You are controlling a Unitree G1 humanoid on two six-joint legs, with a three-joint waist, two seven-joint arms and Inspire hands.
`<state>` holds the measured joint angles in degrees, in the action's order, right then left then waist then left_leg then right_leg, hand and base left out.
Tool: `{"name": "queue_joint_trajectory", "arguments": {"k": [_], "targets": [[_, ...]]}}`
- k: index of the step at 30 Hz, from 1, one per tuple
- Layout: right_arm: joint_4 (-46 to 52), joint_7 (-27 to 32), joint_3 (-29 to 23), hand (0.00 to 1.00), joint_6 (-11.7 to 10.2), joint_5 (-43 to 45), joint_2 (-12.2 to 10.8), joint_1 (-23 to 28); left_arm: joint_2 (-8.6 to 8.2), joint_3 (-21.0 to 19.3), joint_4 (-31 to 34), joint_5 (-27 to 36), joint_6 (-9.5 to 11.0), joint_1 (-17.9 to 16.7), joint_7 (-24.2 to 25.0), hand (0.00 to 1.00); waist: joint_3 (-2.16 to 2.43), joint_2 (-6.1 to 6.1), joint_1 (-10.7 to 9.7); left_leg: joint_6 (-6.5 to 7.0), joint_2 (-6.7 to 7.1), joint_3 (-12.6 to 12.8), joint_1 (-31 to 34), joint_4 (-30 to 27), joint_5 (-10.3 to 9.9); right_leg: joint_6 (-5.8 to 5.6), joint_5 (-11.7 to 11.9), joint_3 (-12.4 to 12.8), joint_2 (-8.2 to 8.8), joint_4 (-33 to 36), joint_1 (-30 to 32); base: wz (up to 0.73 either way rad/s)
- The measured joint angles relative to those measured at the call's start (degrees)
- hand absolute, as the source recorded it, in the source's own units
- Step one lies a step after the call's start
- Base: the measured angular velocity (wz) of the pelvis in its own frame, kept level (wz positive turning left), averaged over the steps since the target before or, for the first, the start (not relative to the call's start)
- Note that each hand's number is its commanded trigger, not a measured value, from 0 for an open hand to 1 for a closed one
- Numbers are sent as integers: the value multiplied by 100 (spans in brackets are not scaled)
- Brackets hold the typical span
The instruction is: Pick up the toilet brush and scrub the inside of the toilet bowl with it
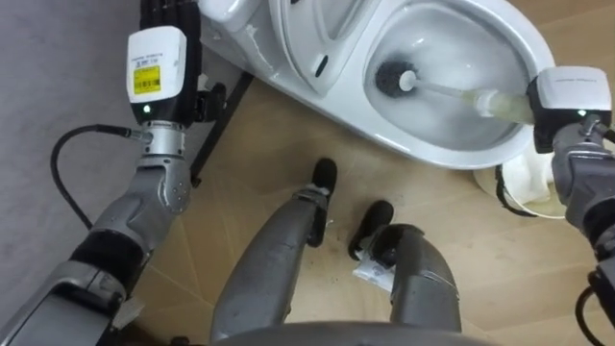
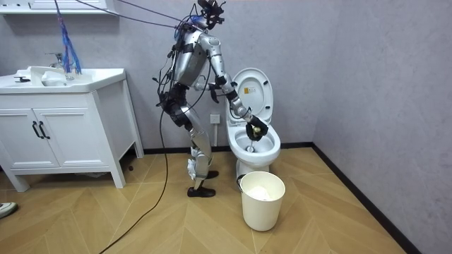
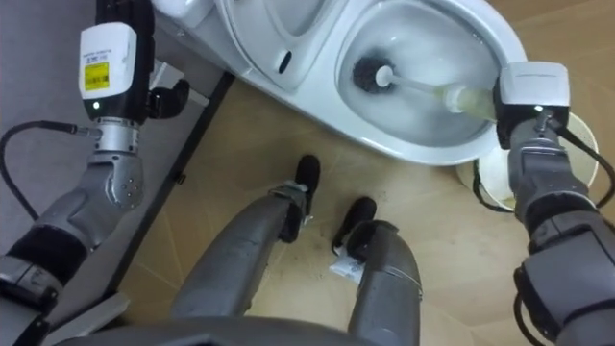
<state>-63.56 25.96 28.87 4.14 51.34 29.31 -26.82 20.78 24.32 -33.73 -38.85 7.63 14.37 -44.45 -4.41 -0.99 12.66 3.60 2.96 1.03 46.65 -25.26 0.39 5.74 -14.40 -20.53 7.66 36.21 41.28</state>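
Room view: the robot stands on the wooden floor between the white vanity cabinet [image 2: 63, 134] at the left of the frame and the toilet [image 2: 254, 144] in the middle, facing the toilet and leaning a little towards it. The toilet's lid [image 2: 256, 88] is up against the grey wall. A white waste bin [image 2: 263, 201] sits on the floor just in front of the bowl, lower in the frame and to the right of the robot's feet.

From here I can see the right arm reaching down over the bowl. In the left eye view the right hand [image 1: 569, 96] is at the right edge of the frame, above the rim, closed around the thick pale end of the toilet brush [image 1: 450, 92]. The handle slants from the hand towards the left, and the dark bristle head is down inside the bowl at its left end, close to the hinge of the seat. It looks to be against the porcelain.

The left hand [image 1: 159, 67] is raised in the upper left of that frame, beside the tank and apart from the bowl. Its fingers run off the top edge, so I cannot tell whether they are spread or curled.
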Motion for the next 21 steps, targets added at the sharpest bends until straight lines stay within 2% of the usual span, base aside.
{"name": "queue_joint_trajectory", "arguments": {"k": [3, 7, 11, 14, 15, 19, 21], "targets": [[90, 23, 97, 100, 158, 2, -61, 68, 1, 84, 12, 107, -91, -45, -7, 0, 42, -50, -3, 1, -17, 14, -60, 61, -1, 4, 23, 15, -35, -89, -62, -1], [94, 55, 145, 100, 174, -657, -89, 98, 21, 102, 69, 123, -216, -123, -11, 0, 47, -57, -8, 17, -13, 69, -109, 104, 11, 3, 22, 53, -19, -66, -77, -1], [96, 69, 51, 100, 167, -1233, -160, 98, 18, 34, 142, 111, -294, -202, -25, 0, 50, -59, -123, 21, -11, 66, -110, 105, 13, 5, 21, 54, -8, -53, -75, 0], [268, 78, -353, 100, 120, -1230, -183, 84, 3, -13, 228, 92, -407, -273, -28, 0, 72, -18, -199, 31, 8, 122, -110, 97, 19, -6, 15, 138, 26, 37, -7, -4], [453, 80, -520, 100, 80, -1088, -185, 83, -3, -88, 291, 76, -477, -367, -23, 0, 80, -4, -279, 37, 17, 159, -122, 92, 16, -23, 5, 193, 39, 80, 12, -15], [1149, 103, -671, 100, 82, -607, -217, 118, 13, -416, 392, 37, -564, -689, -8, 0, 172, 150, -521, 50, -9, 317, -194, 69, -20, -29, 10, 313, 47, 145, 27, -15], [1610, 137, -725, 100, 114, -471, -217, 280, 26, -451, 448, 49, -620, -742, 29, 0, 199, 191, -613, 49, -16, 333, -227, 63, -20, -32, 12, 320, 45, 150, -2, -4]]}}
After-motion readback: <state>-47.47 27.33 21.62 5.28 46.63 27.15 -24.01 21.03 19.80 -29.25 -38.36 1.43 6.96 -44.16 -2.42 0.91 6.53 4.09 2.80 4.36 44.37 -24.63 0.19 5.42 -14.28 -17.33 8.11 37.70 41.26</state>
